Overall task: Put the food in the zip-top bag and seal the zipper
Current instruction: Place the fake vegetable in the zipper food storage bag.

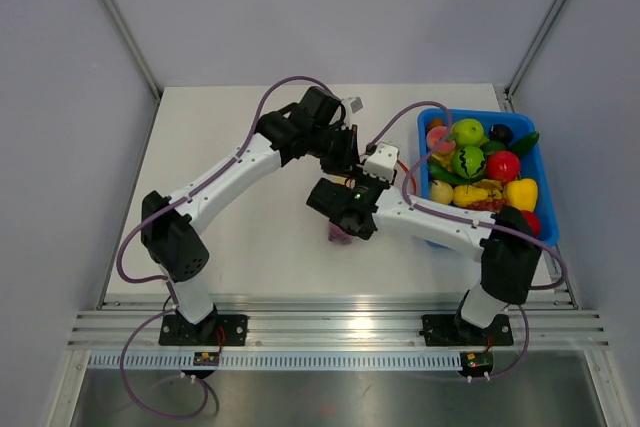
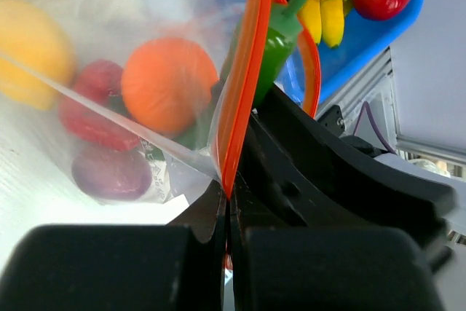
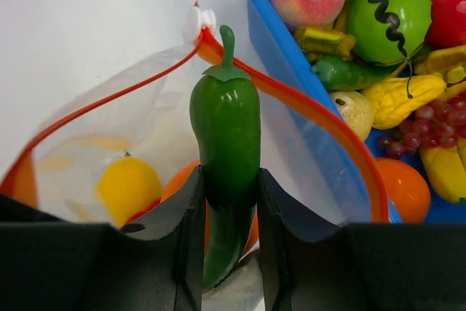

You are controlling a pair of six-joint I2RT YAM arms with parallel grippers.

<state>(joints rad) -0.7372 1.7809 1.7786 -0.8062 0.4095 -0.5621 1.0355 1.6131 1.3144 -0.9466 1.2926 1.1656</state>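
My right gripper (image 3: 227, 177) is shut on a green toy pepper (image 3: 226, 129) and holds it stem-up in the open mouth of the clear zip-top bag (image 3: 87, 136). The orange-red zipper (image 3: 320, 111) loops around the pepper. A yellow fruit (image 3: 128, 189) and an orange one lie inside the bag. My left gripper (image 2: 229, 202) is shut on the zipper strip (image 2: 244, 78) at one end of the mouth and holds it up. Through the bag wall in the left wrist view I see an orange fruit (image 2: 169, 84), a red piece (image 2: 91, 107) and a purple piece (image 2: 113, 172). In the top view both grippers (image 1: 347, 157) (image 1: 340, 217) meet mid-table.
A blue bin (image 1: 545, 209) with several more toy fruits and vegetables stands right of the bag, close to the right arm; it also shows in the right wrist view (image 3: 280, 41). A white zipper slider (image 3: 198, 20) sits at the far end of the bag mouth.
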